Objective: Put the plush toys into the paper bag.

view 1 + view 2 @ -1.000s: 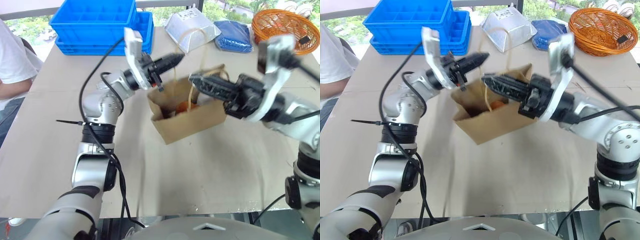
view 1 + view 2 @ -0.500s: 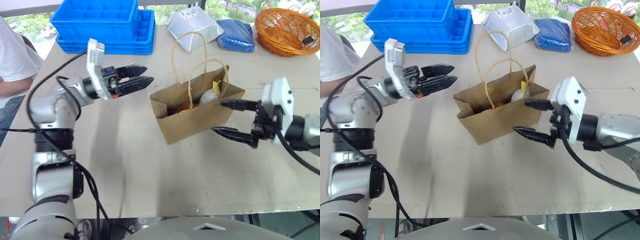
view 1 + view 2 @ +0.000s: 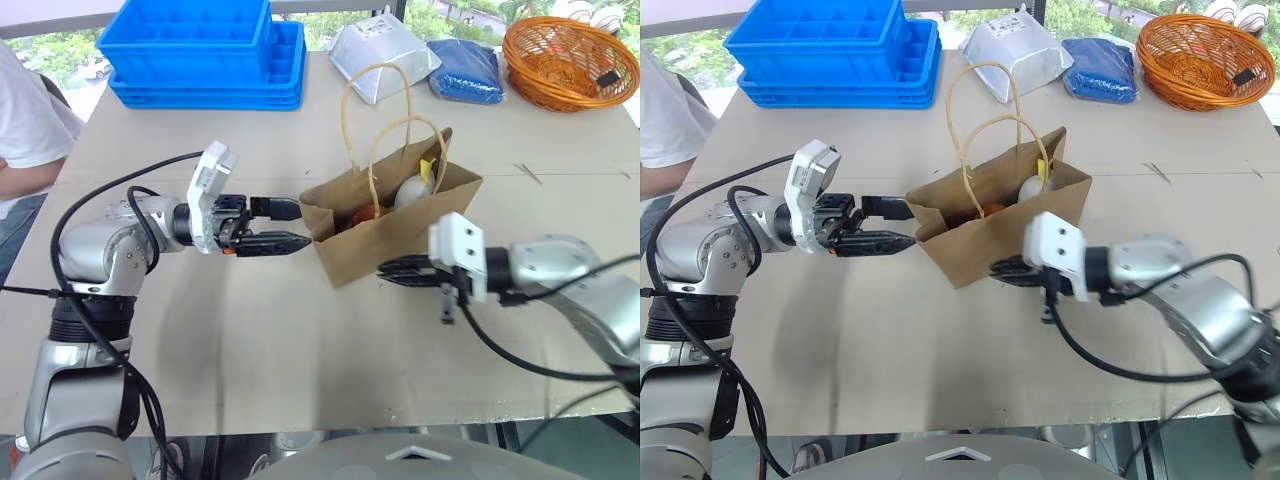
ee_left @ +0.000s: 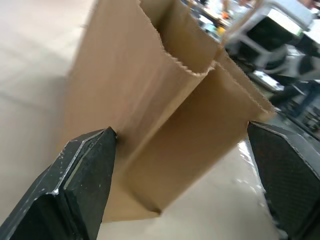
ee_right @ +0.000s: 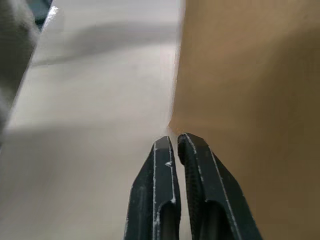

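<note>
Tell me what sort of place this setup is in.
Probably an indoor work or test table by a window: greenery shows behind the stacked blue bins, a person sits at the table's edge, and an orange basket and a paper bag stand on the tan tabletop.

Daylight is bright and even across the desk [image 3: 300,350], coming from the windows on the far side. My left hand [image 3: 285,226] and right hand [image 3: 395,270] each cast a soft, pale shadow directly beneath. The head views are sharp. In my left wrist view the fingers [image 4: 82,185] are fairly sharp but the background beyond the paper bag [image 4: 165,125] is out of focus, with glare.
</note>
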Robot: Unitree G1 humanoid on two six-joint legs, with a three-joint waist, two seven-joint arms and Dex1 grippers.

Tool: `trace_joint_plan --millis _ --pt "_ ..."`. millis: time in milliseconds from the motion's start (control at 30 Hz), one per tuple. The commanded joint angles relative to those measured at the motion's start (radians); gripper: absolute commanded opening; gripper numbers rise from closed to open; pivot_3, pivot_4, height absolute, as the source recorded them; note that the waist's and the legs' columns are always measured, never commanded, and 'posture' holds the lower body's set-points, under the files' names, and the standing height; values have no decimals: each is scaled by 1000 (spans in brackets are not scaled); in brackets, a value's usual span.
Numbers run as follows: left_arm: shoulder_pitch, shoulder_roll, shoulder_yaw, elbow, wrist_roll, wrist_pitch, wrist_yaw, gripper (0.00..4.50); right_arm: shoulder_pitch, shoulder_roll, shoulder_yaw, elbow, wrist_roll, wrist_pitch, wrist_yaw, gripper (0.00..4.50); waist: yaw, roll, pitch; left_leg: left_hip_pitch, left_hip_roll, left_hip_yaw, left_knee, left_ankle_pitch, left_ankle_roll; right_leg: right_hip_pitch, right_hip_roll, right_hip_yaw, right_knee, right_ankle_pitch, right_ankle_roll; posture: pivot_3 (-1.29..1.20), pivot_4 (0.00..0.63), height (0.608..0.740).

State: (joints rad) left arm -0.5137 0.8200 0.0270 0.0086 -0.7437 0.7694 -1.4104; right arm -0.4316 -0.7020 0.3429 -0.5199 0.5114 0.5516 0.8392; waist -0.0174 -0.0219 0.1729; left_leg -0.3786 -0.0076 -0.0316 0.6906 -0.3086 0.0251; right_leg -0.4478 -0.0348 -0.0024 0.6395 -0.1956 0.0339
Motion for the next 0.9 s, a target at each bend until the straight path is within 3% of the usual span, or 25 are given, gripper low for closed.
trace_joint_plan --millis 33,233,333,733,900 --pt "-1 38 -5 -43 13 -33 -60 4500 -54 69 23 87 -83 -66 0 12 3 0 0 0 0 0 0 0 0 0 0 0 1 0 0 0 150 740" --pt "46 53 -27 -75 76 -118 -82 4500 -104 193 11 154 -134 -67 -45 12 6 0 0 -1 -1 -1 0 0 0 0 -2 -1 0 0 0 0 150 740" --pt "41 8 -22 -74 88 -137 -21 4500 -109 225 9 160 -138 -61 -45 12 8 0 0 -1 -1 -2 0 0 0 0 -2 -1 0 0 0 0 150 740" --pt "72 -240 -16 -194 192 -187 404 4500 -84 227 5 173 -171 -65 -12 12 5 0 0 0 -1 -1 0 0 0 0 -3 0 2 0 0 0 150 740" --pt "98 -240 4 -221 211 -209 454 4500 -74 233 6 208 -194 -91 -3 12 4 0 0 0 -1 -1 0 0 0 0 -3 0 3 0 0 0 150 740"
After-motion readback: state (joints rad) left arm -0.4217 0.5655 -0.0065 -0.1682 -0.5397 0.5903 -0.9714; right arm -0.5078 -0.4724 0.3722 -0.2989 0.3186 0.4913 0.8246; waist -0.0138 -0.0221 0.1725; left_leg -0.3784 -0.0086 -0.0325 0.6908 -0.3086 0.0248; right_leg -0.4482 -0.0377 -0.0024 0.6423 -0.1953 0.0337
